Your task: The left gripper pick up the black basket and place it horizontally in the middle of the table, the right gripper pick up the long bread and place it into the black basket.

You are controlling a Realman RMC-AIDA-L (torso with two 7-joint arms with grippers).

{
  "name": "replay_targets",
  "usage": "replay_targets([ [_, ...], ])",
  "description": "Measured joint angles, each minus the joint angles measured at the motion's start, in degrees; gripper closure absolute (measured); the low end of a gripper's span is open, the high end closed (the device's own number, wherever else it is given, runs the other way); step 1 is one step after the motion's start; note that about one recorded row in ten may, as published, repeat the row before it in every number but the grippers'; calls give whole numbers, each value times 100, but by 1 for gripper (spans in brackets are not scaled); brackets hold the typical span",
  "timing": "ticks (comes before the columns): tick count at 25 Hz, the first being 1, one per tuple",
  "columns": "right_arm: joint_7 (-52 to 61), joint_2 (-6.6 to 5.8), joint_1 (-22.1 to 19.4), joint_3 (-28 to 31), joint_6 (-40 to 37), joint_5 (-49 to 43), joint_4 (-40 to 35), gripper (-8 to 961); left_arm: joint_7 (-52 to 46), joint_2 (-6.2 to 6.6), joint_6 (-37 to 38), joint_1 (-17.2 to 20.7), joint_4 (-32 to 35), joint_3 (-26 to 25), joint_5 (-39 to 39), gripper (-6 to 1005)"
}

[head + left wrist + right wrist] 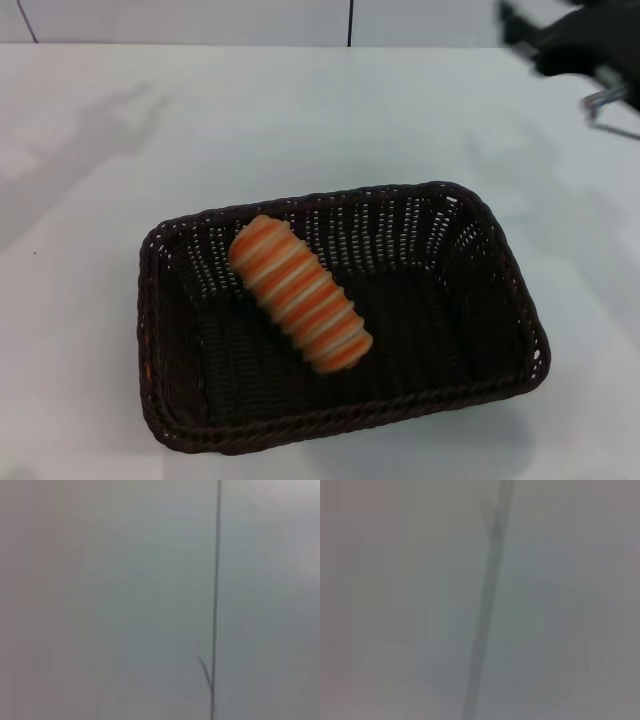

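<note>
Black basket (500, 290) — one, one long bread (300, 292) inside, right end effector (575, 40) raised, grip state unclear

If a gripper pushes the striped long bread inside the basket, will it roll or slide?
The long bread has a rounded, oblong body, so a push from its side would probably roll it. It lies diagonally on the woven floor of the black basket, whose rough weave likely resists sliding. The sloped walls should stop it soon. Its ridges may give some hold.

No readable text, label, brand, number or sign anywhere in these 3 views.
</note>
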Motion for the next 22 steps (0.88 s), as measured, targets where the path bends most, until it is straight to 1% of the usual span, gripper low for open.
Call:
replay_targets([
  [5, -27, -1, -92, 50, -1827, -2, -893, 302, 619, 6, 127, -24, 637, -103, -410, 624],
  [7, -26, -2, -110, 21, -2594, -3, -1300, 302, 947, 6, 161, -59, 1019, -241, -647, 624],
  [8, -17, -1, -113, 2, -2951, -1, -1486, 302, 1011, 6, 162, -67, 1100, -270, -696, 624],
  [12, 97, 5, -75, -111, -4217, 26, -2181, 302, 1600, 5, 149, -111, 1719, -431, -1048, 624],
  [15, 176, 12, -23, -242, -5128, 30, -2661, 302, 2138, 3, 122, -115, 2126, -455, -1329, 624],
  [19, 227, 14, 28, -279, -5882, 34, -3099, 302, 2931, 3, 97, -100, 2654, -473, -1757, 624],
  [22, 233, 15, 23, -250, -6171, 39, -3310, 302, 3361, 0, 36, -93, 2996, -603, -2007, 624],
])
